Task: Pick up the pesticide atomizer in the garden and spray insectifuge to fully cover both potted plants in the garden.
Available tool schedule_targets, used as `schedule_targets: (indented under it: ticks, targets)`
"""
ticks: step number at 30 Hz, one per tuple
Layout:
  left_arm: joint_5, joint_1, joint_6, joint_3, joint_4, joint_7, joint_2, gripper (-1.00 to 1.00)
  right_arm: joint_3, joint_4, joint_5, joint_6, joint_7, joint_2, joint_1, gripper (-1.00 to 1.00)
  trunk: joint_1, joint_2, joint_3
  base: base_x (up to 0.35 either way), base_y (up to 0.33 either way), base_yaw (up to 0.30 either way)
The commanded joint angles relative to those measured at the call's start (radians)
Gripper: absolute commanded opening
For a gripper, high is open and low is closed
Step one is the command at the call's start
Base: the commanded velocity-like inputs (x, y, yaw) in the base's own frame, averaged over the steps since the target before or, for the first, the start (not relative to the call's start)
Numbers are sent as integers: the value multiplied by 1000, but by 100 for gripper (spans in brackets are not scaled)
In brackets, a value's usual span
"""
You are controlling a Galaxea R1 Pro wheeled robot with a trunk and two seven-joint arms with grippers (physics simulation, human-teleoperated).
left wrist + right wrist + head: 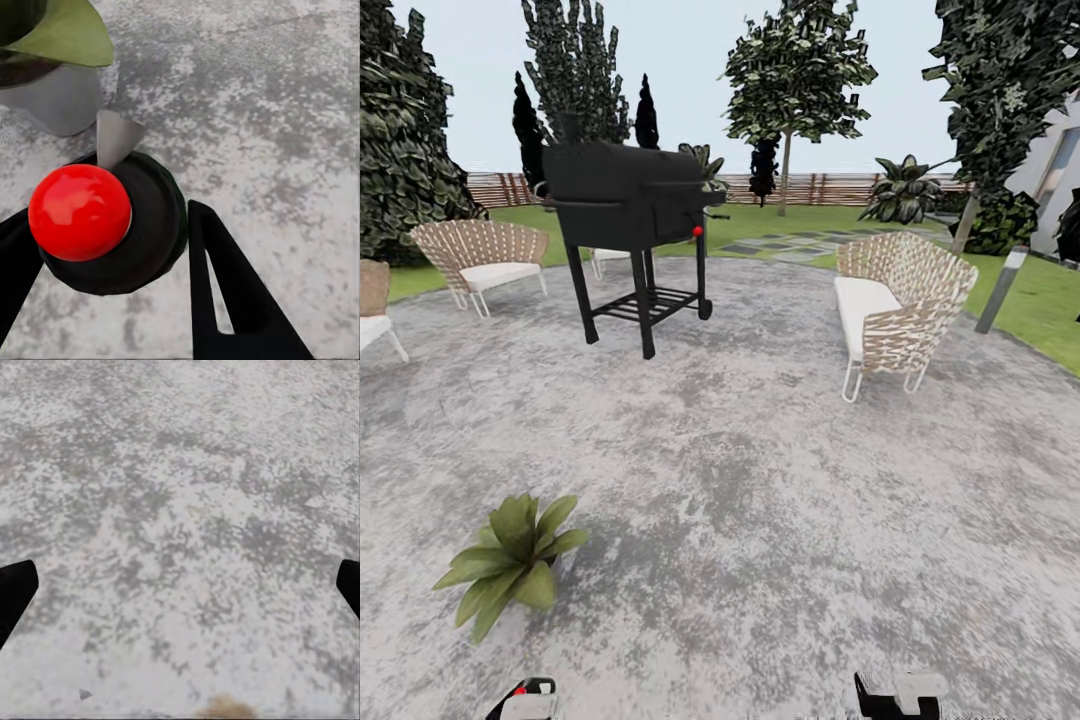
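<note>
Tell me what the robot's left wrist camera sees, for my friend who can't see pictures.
The left gripper holds a black atomizer with a round red top between its black fingers. Behind it, a potted plant stands on the mottled grey patio.

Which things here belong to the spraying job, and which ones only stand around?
Belonging to the job:
- potted plant, on the grey patio
- atomizer with red knob, between the left hand's fingers
- right hand, open above bare patio

Only standing around:
- black grill
- wicker chairs
- trees and fence
</note>
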Motion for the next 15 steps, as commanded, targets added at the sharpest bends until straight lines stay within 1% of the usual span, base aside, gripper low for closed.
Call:
schedule_targets:
  ticks: [1, 3, 6, 15]
  targets:
    - [-10, -1, -3, 9, 1, -4, -1, -100, 0, 1, 0, -3, 0, 0, 0, 100, -1, 0, 0, -290, 189, 267]
    - [-10, -1, -3, 9, 1, -4, -1, -100, 0, 1, 0, -3, 0, 0, 0, 100, -1, 0, 0, -269, 211, 268]
    - [-9, -1, -3, 9, 1, -4, -1, -100, 0, 1, 0, -3, 0, 0, 0, 100, -1, 0, 2, -152, 263, 269]
    - [-9, -1, -3, 9, 1, -4, -1, -100, 0, 1, 0, -3, 0, 0, 0, 100, -1, 0, 5, -20, 301, 270]
